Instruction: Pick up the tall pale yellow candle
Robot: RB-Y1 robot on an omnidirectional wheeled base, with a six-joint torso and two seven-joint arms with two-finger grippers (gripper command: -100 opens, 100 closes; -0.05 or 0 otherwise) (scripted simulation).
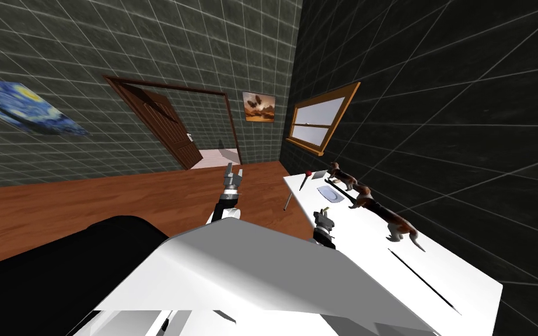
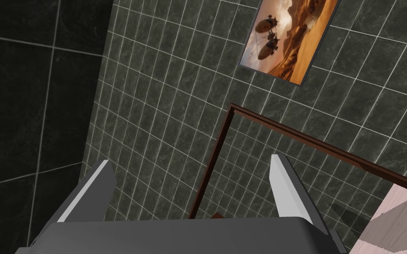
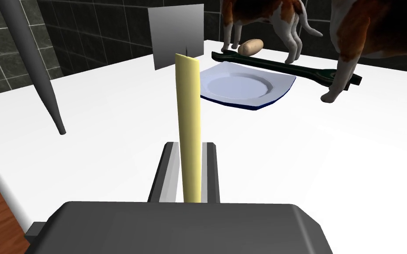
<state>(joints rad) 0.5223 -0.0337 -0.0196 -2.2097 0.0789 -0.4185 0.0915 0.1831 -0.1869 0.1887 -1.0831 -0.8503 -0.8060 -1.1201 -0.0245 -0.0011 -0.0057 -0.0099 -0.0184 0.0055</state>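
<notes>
The tall pale yellow candle (image 3: 188, 123) is pinched between the two fingers of my right gripper (image 3: 190, 146), which is shut on it. Its lower end is hidden behind the gripper's dark body; its tip points toward a grey card (image 3: 176, 35). In the head view the right gripper (image 1: 324, 220) sits over the near left part of the white table (image 1: 466, 280). My left gripper (image 1: 233, 175) is raised over the wooden floor to the left of the table, and its fingers (image 2: 101, 185) stand open with nothing between them.
Beyond the candle lie a white square plate (image 3: 242, 86), a dark wrench (image 3: 286, 66), a small tan lump (image 3: 250, 46) and brown-and-white dog figures (image 3: 264, 17). A dark tapered rod (image 3: 35, 70) leans nearby. A thin black rod (image 1: 422, 280) lies on the table's near part.
</notes>
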